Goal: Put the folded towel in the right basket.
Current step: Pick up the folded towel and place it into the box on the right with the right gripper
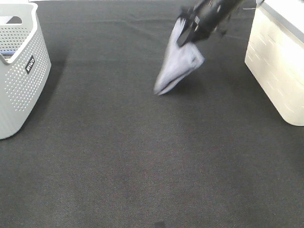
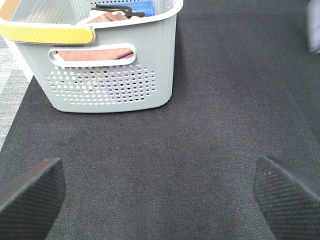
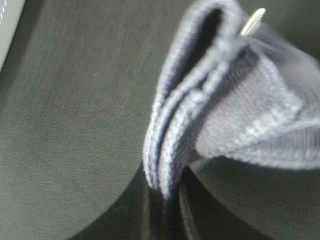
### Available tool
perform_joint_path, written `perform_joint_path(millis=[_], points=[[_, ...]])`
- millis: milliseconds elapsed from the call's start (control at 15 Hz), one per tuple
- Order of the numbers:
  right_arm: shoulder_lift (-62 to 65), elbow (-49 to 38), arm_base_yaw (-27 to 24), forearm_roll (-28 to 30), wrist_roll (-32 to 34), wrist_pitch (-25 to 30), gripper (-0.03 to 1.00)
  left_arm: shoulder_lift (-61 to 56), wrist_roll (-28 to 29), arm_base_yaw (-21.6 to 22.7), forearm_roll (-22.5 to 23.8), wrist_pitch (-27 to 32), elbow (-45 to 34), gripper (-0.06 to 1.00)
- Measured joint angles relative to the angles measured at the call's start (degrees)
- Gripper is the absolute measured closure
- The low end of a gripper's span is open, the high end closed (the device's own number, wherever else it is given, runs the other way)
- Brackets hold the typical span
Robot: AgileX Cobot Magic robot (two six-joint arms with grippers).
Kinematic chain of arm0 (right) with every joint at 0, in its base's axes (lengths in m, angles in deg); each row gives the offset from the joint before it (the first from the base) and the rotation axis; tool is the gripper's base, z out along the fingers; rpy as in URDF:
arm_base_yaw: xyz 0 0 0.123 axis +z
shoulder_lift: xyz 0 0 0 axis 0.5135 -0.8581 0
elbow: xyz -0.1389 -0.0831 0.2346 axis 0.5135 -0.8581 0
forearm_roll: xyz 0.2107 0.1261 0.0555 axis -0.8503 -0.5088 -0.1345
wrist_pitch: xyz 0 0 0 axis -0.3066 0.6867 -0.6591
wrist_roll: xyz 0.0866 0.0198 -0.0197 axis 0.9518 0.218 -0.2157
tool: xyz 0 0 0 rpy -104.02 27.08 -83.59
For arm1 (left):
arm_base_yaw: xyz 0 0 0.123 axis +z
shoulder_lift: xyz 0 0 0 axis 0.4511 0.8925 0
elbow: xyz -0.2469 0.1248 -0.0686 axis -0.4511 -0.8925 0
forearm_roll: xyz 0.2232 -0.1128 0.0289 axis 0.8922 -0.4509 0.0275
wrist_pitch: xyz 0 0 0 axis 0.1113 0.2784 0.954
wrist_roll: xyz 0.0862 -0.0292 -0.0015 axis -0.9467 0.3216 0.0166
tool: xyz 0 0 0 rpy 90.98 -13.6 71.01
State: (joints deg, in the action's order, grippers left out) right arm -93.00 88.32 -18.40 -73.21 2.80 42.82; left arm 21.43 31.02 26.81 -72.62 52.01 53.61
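The right pincer (image 1: 190, 32) is clamping the top edge of the folded towel (image 1: 178, 64), which is hanging tilted over the dark worktop (image 1: 118, 156), near the cream right basket (image 1: 278, 71) but apart from it. The left pincer (image 2: 160, 195) is hovering with its fingers spread wide, near the grey perforated basket (image 2: 110, 75).
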Motion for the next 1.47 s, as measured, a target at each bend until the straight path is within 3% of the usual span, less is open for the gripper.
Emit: perform_joint_path(millis=[200,267,467,600,1067,1467], points=[[9.22,0.00,-0.11,10.94,0.40,0.17,0.90,0.00,0.00,0.00,0.00,0.00,0.00,-0.03],[9.22,0.00,-0.11,10.94,0.40,0.17,0.90,0.00,0.00,0.00,0.00,0.00,0.00,-0.03],[16.21,0.06,-1.55,18.33,2.23,0.29,0.90,0.00,0.00,0.00,0.00,0.00,0.00,-0.03],[20.57,0.06,-5.33,22.23,4.35,0.29,0.90,0.00,0.00,0.00,0.00,0.00,0.00,-0.03],[23.55,-1.26,-19.65,23.20,6.59,0.40,0.90,0.00,0.00,0.00,0.00,0.00,0.00,-0.03],[20.91,-12.32,-24.81,20.74,7.68,0.34,0.90,0.00,0.00,0.00,0.00,0.00,0.00,-0.03]])
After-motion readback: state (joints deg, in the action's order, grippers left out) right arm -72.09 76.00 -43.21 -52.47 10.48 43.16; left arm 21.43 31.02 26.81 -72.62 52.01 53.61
